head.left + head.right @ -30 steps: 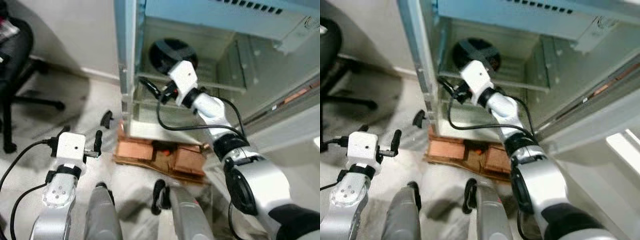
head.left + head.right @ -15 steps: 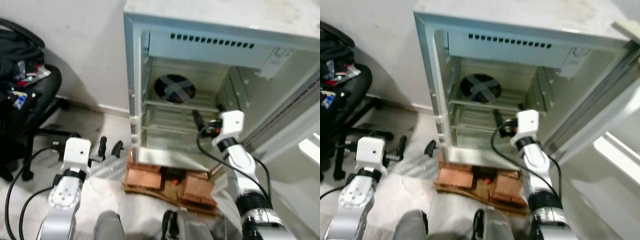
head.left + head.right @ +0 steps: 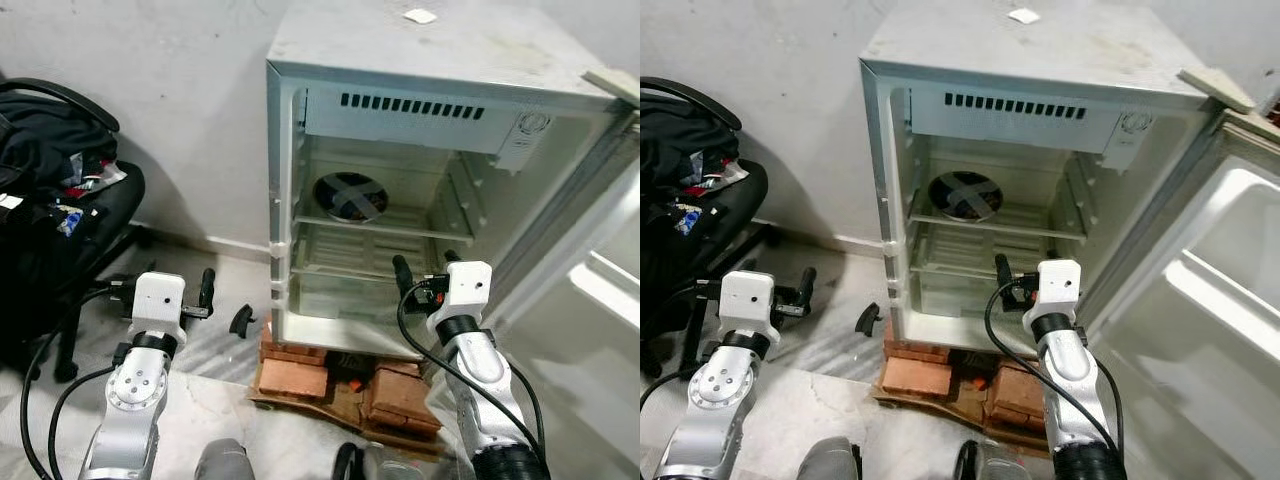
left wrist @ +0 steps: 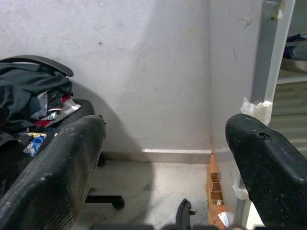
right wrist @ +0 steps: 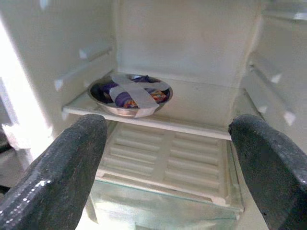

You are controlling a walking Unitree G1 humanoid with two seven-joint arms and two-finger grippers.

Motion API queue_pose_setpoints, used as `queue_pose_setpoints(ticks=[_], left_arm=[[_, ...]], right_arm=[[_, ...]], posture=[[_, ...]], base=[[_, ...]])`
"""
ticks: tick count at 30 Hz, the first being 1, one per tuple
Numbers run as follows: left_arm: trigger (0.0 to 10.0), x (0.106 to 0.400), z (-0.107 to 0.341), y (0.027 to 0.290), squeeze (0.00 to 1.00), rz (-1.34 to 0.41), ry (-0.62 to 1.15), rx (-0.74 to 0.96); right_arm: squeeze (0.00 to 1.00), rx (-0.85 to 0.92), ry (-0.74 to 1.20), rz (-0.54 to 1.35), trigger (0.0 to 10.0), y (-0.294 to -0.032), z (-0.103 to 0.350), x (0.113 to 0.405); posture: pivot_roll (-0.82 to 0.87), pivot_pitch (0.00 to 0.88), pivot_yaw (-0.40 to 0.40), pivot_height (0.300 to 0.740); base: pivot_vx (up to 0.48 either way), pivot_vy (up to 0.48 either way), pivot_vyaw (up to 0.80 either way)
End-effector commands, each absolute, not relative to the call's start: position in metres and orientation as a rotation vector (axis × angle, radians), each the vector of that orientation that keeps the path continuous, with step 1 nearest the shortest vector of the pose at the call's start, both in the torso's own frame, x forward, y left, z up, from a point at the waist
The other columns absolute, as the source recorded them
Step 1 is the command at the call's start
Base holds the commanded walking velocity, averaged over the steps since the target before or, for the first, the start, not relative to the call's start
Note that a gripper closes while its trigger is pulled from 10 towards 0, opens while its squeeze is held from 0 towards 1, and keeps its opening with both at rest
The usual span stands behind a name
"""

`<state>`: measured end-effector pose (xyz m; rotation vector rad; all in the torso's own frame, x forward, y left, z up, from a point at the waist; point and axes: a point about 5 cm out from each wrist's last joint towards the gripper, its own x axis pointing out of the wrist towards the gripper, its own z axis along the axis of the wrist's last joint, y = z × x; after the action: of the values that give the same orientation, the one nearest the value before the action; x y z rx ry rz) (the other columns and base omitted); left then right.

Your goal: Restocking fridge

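Sitting flat on fridge [image 3: 440, 60] shelf, taped bowl [image 5: 130, 95], rim up

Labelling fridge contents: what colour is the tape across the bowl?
White, crossed over the steel bowl; clearest in the right wrist view.

Open fridge [image 3: 400, 60] holds a taped steel bowl [image 5: 130, 96] on its shelf.

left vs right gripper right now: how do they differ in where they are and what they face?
The right gripper is held low at the open fridge, in front of its lower shelves; the left gripper is also held low, outside the fridge on its left, over the floor. The right gripper looks in at the taped bowl on the shelf; the left gripper faces the wall, with the office chair to one side. Both have their fingers open and hold nothing.
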<state>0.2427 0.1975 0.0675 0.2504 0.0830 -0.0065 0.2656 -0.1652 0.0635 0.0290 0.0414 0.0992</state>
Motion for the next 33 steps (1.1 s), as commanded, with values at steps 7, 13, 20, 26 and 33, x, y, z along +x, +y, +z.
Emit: queue_pose_setpoints(ticks=[7, 13, 20, 26, 33], left_arm=[[10.0, 0.237, 0.061, 0.193, 0.0, -0.018, 0.099, 0.238], [10.0, 0.229, 0.054, 0.19, 0.0, -0.026, 0.122, 0.23], [10.0, 0.231, 0.056, 0.191, 0.0, -0.025, 0.115, 0.233], [10.0, 0.235, 0.061, 0.193, 0.0, -0.017, 0.1, 0.241], [10.0, 0.231, 0.059, 0.194, 0.0, -0.025, 0.107, 0.257]], right_arm=[[0.0, 0.026, 0.061, 0.12, 10.0, -0.168, 0.07, 0.266], [0.0, 0.022, 0.083, 0.124, 10.0, -0.171, 0.067, 0.264], [0.0, 0.019, 0.096, 0.128, 10.0, -0.169, 0.069, 0.265], [0.0, 0.002, 0.083, 0.138, 10.0, -0.169, 0.073, 0.268], [0.0, -0.014, 0.092, 0.137, 10.0, -0.172, 0.072, 0.267]], posture=[[0.09, 0.007, -0.061, 0.74], [0.09, 0.018, -0.069, 0.74], [0.09, 0.027, -0.066, 0.74], [0.09, 0.048, -0.055, 0.74], [0.08, 0.053, -0.067, 0.74]], base=[[-0.069, 0.0, -0.06], [-0.121, 0.0, -0.07], [-0.175, 0.0, -0.2], [-0.262, 0.0, -0.77], [-0.267, 0.0, -0.52]])
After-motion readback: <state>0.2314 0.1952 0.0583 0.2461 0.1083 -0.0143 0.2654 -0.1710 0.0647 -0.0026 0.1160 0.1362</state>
